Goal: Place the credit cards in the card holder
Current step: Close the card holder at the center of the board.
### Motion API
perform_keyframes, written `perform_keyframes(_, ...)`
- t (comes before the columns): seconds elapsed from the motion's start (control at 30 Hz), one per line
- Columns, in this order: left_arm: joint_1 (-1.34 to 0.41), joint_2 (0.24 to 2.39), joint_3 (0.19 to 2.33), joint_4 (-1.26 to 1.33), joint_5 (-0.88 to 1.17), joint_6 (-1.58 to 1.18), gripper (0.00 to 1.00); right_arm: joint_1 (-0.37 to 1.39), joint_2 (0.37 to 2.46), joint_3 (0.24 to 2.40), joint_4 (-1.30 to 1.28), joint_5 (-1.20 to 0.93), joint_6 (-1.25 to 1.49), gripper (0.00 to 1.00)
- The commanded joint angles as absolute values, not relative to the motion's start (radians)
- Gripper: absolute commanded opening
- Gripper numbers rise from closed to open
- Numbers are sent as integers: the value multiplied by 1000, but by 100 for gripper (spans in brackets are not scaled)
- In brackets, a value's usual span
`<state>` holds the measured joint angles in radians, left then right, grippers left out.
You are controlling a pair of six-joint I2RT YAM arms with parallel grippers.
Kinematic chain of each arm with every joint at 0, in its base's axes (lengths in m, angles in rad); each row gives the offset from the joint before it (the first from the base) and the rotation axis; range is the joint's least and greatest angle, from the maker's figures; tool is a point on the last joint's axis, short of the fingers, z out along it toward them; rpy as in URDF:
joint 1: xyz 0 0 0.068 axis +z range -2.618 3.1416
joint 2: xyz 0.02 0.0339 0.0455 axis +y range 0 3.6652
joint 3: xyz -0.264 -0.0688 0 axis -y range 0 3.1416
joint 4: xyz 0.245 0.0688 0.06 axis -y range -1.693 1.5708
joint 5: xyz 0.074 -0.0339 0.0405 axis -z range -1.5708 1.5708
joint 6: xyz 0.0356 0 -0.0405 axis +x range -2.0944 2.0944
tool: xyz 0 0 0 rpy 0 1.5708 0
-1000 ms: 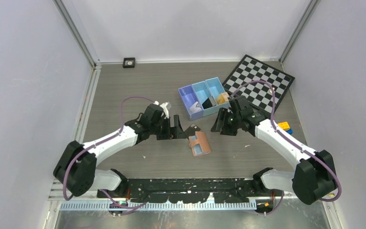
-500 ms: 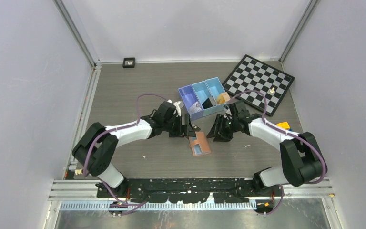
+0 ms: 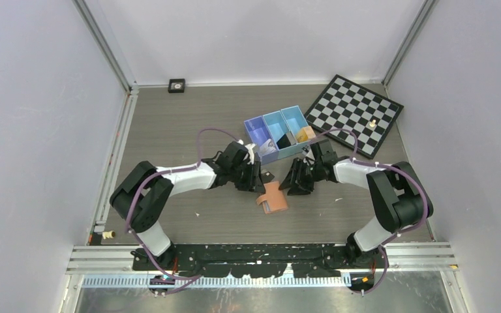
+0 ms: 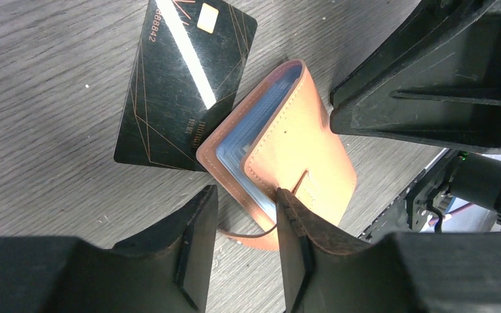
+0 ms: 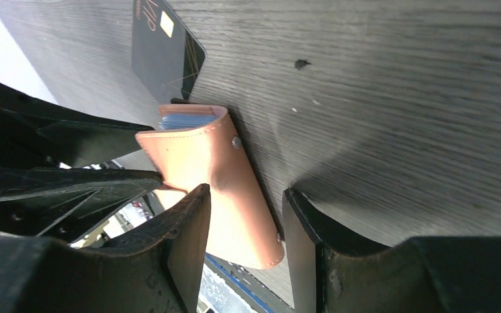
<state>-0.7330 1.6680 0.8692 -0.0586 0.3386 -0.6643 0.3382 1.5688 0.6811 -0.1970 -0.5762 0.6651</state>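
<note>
Top external: shows the card holder [image 3: 273, 197] lying on the table [image 3: 169, 130] between left gripper [image 3: 251, 179] and right gripper [image 3: 295, 182], with blue bin [image 3: 277, 134] and chessboard [image 3: 352, 111] behind.
Left wrist: shows jaws narrowly parted astride the holder's corner, a credit card [image 4: 182, 85] touching its far edge, and the right gripper crowding close.
Right wrist: shows jaws parted around the holder's end.

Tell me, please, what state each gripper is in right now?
Left gripper: open, straddling an edge of the card holder, with a gap visible.
Right gripper: around the card holder; whether it is clamped cannot be told.
</note>
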Motion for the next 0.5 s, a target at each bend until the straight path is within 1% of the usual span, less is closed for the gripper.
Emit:
perform_keyframes(0.0, -736, 1680, 860, -64, 334, -626, 37, 335, 1612, 664, -92, -636, 695, 50)
perform_keyframes(0.07, -736, 1687, 849, -63, 333, -624, 35, 336, 1630, 655, -52, -660, 715, 50)
perform_keyframes(0.23, -736, 1700, 824, -62, 324, -626, 24, 360, 1689, 640, 51, -688, 775, 47)
perform_keyframes(0.33, -736, 1701, 804, -59, 304, -633, 14, 386, 1718, 637, 98, -689, 806, 47)
perform_keyframes(0.47, -736, 1708, 771, -35, 304, -655, 7, 434, 1765, 639, 171, -688, 857, 47)
